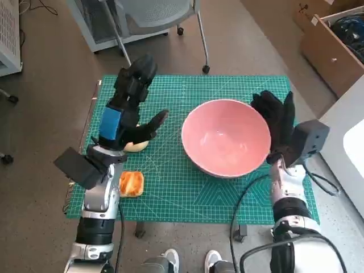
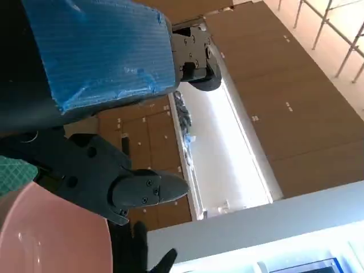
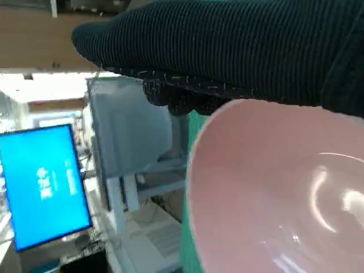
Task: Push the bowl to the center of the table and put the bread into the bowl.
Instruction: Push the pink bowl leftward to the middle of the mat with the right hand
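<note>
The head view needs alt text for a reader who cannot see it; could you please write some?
A pink bowl sits empty on a green cutting mat, with the gloved right hand against its rim. The blue-taped left hand is raised, fingers spread, over a pale bread roll, and a toasted piece of bread lies by that forearm.

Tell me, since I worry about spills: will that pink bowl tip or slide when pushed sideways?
The bowl looks wide and low, so it likely slides rather than tips. Its glossy surface may slip against the gloved right hand beside its rim.
</note>
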Controlling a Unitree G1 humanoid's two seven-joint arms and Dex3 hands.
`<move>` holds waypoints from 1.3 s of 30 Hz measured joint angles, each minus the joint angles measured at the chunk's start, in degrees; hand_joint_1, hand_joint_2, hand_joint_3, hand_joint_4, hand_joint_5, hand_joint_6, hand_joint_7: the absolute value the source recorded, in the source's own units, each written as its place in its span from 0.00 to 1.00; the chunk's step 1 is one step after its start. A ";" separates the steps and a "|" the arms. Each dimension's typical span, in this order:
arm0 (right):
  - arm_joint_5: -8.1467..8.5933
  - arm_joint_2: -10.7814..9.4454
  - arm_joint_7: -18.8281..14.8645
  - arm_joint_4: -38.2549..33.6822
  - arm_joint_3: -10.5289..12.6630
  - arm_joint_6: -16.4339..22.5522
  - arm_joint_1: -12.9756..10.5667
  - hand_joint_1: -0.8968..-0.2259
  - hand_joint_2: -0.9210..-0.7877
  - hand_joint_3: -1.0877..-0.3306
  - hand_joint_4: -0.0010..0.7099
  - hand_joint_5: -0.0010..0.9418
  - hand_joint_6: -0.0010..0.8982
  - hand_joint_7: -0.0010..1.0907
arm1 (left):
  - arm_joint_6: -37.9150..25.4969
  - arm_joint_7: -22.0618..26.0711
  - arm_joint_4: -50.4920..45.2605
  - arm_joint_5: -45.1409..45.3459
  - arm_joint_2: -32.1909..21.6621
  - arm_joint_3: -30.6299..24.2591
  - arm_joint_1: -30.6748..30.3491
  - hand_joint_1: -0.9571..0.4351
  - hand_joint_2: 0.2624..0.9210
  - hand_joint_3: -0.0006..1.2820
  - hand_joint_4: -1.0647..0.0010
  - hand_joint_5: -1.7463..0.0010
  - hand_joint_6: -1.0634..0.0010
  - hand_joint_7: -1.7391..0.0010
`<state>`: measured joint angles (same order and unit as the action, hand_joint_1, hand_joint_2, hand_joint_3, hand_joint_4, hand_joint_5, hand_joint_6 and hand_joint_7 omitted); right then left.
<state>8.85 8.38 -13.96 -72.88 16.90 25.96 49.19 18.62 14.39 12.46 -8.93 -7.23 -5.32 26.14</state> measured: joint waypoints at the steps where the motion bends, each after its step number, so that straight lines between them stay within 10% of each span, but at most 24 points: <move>1: 0.00 -0.13 -0.05 0.00 0.00 -0.09 0.19 0.39 0.00 0.40 0.28 0.00 0.16 0.23 | -0.08 0.00 -0.09 0.00 0.00 0.00 -0.11 0.49 0.71 0.41 0.96 0.83 1.00 0.64; 20: -0.30 -4.63 -0.14 -0.01 -1.49 -2.55 3.96 0.42 0.00 0.36 0.26 0.00 0.13 0.24 | -0.61 -0.48 -2.51 -0.19 -0.51 -0.67 -2.10 0.48 0.73 0.39 0.96 0.82 1.00 0.64; 39: -0.09 -3.59 -2.72 0.44 -1.64 -3.13 3.87 0.43 0.00 0.35 0.26 0.00 0.12 0.26 | -0.61 -1.45 -2.80 -0.18 -0.55 -1.52 -3.52 0.48 0.76 0.36 0.95 0.81 1.00 0.62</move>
<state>8.77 4.79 -16.68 -72.44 15.26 22.83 53.06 18.00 12.94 9.66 -9.12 -7.79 -6.84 22.62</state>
